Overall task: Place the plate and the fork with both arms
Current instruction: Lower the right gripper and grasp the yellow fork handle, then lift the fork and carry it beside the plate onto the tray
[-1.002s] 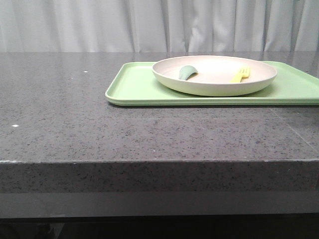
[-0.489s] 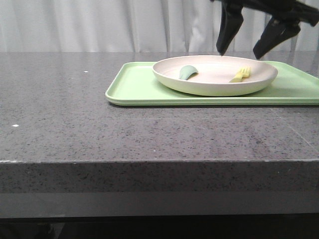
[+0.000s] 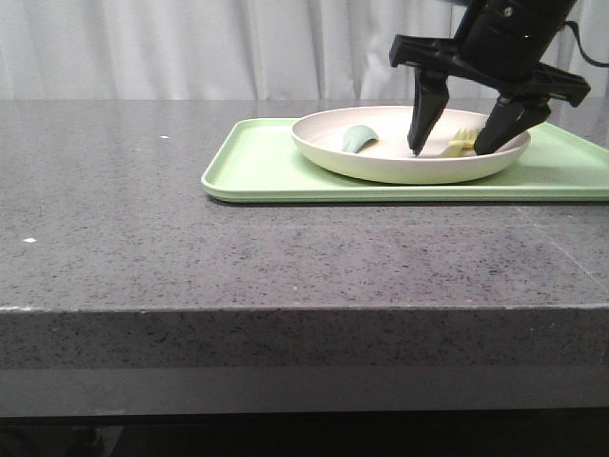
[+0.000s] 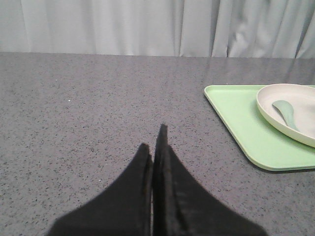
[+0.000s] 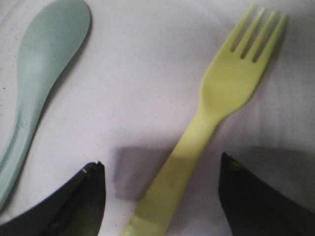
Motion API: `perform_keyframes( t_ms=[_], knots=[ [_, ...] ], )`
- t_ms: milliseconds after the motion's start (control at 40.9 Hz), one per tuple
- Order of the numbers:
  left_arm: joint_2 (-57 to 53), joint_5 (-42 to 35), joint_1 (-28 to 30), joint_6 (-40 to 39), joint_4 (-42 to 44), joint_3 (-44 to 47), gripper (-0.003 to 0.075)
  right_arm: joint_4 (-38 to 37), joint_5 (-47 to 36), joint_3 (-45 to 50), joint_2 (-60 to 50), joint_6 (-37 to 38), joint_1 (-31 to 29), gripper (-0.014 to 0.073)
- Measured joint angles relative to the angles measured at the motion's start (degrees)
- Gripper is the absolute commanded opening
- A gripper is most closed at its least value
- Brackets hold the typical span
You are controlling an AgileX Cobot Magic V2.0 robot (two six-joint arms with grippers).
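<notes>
The cream-white plate (image 3: 381,162) sits on the light green tray (image 3: 257,167) at the back right. The pale yellow fork (image 3: 460,143) lies in the plate's right half. My right gripper (image 3: 454,150) is open and lowered into the plate, one finger on each side of the fork. In the right wrist view the fork (image 5: 216,108) runs between the two fingertips (image 5: 160,169), handle toward them, not gripped. The plate (image 4: 295,105) also shows in the left wrist view. My left gripper (image 4: 153,140) is shut and empty over bare counter, left of the tray.
A grey-green spoon-like utensil (image 3: 357,139) lies in the plate's left half and also shows in the right wrist view (image 5: 42,73). The tray's near left corner (image 4: 256,160) shows in the left wrist view. The dark speckled counter (image 3: 143,238) runs left and forward. Curtains hang behind.
My right arm has come into view from above and dropped its open gripper into the plate around the fork. The fork stayed where it was. The plate and tray stayed put.
</notes>
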Motion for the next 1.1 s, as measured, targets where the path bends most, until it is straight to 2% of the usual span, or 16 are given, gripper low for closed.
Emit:
perform_keyframes(
  t_ms=[220,293,489,611,758,1100],
  knots=[
    [0.00,-0.02,0.00,0.00,0.00,0.00,-0.0018,0.00,-0.49,-0.35,0.48,0.00,0.00,0.0493],
    [0.00,-0.02,0.00,0.00,0.00,0.00,-0.0018,0.00,-0.59,-0.35,0.48,0.00,0.00,0.0434],
    [0.00,-0.02,0.00,0.00,0.00,0.00,-0.0018,0.00,-0.59,-0.35,0.69,0.00,0.00,0.0181],
    [0.00,-0.02,0.00,0.00,0.00,0.00,-0.0018,0.22,-0.59,-0.35,0.69,0.00,0.00,0.0094],
    [0.00,-0.02,0.00,0.00,0.00,0.00,-0.0018,0.24,-0.59,-0.99,0.69,0.00,0.00,0.0056],
    [0.00,-0.02,0.00,0.00,0.00,0.00,-0.0018,0.34,1.67,-6.84,0.69,0.00,0.00,0.0056]
  ],
)
